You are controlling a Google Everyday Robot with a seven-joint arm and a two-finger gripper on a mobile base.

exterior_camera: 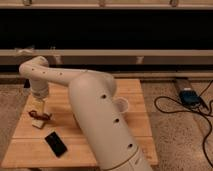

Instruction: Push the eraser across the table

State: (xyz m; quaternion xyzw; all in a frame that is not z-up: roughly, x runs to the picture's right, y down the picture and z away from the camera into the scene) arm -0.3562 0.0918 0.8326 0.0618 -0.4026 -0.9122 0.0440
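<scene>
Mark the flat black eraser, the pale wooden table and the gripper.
flat black eraser [56, 144], camera view, centre of top face.
pale wooden table [134, 90], camera view, bare planks, far right.
gripper [39, 109], camera view, its tip, over the table's left side.

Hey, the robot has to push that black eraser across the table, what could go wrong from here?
The gripper hangs at the red-brown item, apart from the eraser, so it may drag that item instead. The eraser lies near the front edge of the table; a push that way could drop it. The arm may bump the white cup beside it.
</scene>
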